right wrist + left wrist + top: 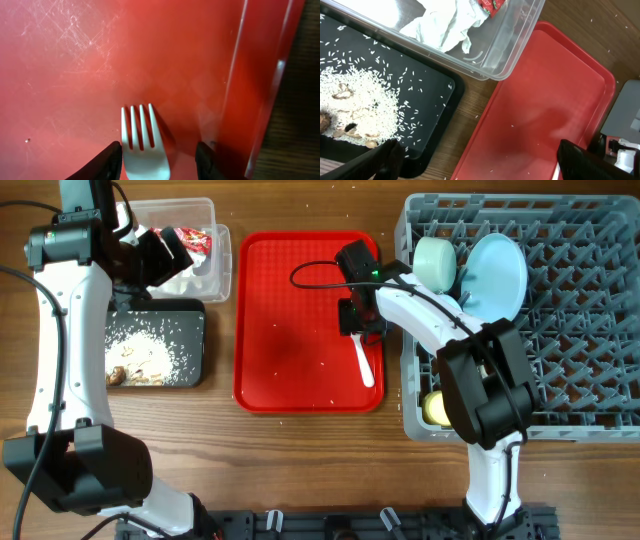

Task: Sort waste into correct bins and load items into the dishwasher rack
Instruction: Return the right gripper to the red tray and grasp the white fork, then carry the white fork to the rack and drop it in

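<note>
Red tray (75, 75) | right pincer (158, 152) partly open astride white fork (145, 162) | left pincer (477, 145) wide, empty

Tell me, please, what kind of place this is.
Probably a lab table staged as a canteen dish-return station: a grey dishwasher rack, a red serving tray, and a black tray of leftover rice.

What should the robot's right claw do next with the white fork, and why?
Probably close the right claw on the white fork: the claw sits open around the fork, which seems to lie on the red tray, and is apparently not yet squeezing it.
</note>
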`<state>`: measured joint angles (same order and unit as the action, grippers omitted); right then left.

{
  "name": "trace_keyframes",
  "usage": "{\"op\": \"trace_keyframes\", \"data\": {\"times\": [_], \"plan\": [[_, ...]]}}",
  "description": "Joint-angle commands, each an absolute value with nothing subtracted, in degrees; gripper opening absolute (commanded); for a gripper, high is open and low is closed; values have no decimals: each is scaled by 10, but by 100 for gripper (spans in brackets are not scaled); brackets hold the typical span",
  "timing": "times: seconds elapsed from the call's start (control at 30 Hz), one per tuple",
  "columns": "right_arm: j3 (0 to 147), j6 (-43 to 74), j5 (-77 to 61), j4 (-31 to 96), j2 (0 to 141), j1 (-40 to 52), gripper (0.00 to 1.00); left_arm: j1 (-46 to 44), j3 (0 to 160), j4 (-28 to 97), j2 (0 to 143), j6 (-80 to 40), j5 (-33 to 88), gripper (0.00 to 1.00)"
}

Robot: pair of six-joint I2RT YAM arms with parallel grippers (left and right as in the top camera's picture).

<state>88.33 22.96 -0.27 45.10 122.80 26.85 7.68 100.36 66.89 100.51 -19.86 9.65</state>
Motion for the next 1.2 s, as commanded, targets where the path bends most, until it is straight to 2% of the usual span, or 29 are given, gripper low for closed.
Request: {"op": "trace_keyframes", "data": {"times": [0.0,0.1,0.17,0.2,0.47,0.63,0.7,0.83,0.93,1.07,1.1,1.13,1.17], "plan": [[889,239,4,450,1243,270,41,80,1008,669,1000,-197,93,100],[885,225,-43,450,1243,270,25,80,1008,669,1000,-197,93,100],[881,225,-64,451,1243,270,6,80,1008,669,1000,-197,93,100],[881,225,-69,452,1243,270,4,80,1008,669,1000,-197,93,100],[886,220,-94,457,1238,270,4,80,1008,669,1000,-197,93,100],[993,180,-100,573,1142,269,4,80,1008,669,1000,-197,93,100],[1035,162,-62,636,1065,257,4,80,1008,669,1000,-197,93,100],[1042,133,125,765,931,192,4,80,1008,669,1000,-197,93,100],[1039,132,191,837,918,125,4,80,1008,669,1000,-197,93,100],[962,103,190,813,936,70,4,80,1008,669,1000,-197,93,100],[935,102,190,805,944,61,8,80,1008,669,1000,-197,93,100],[919,103,190,799,949,56,25,80,1008,669,1000,-197,93,100],[907,105,190,795,953,55,46,80,1008,669,1000,-197,93,100]]}}
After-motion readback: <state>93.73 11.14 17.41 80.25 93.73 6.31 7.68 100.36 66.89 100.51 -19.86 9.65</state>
